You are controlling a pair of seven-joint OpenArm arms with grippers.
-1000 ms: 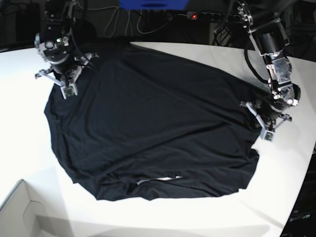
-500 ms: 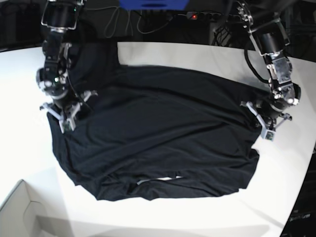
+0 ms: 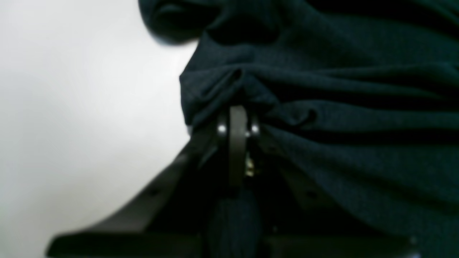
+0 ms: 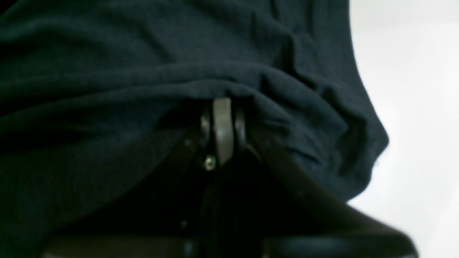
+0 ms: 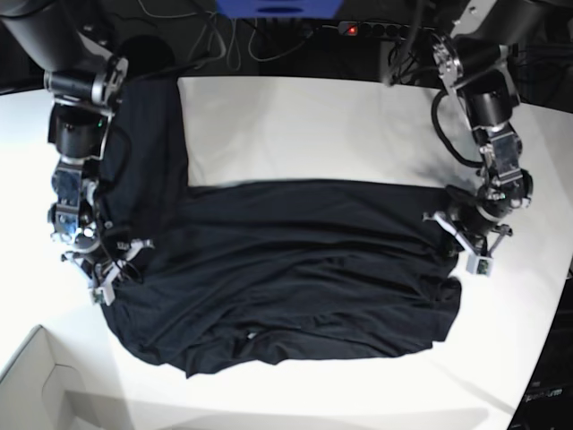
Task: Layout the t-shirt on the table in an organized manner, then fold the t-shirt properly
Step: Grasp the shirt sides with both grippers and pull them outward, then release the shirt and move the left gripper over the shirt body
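The black t-shirt lies bunched across the middle of the white table, with a strip of it trailing up the far left side. In the base view my right gripper sits at the shirt's left edge, shut on the cloth. My left gripper sits at the shirt's right edge, also shut on cloth. The left wrist view shows the closed left gripper pinching a gathered fold of the t-shirt. The right wrist view shows the closed right gripper under a pinched ridge of the t-shirt.
A pale cardboard box stands at the front left corner. Cables and a power strip run along the back edge beside a blue object. The table's curved edge falls away at the right.
My right gripper has dragged the shirt's left edge from the back of the table toward the front, drawing the cloth's far edge forward. The left gripper has shifted slightly forward with its edge.
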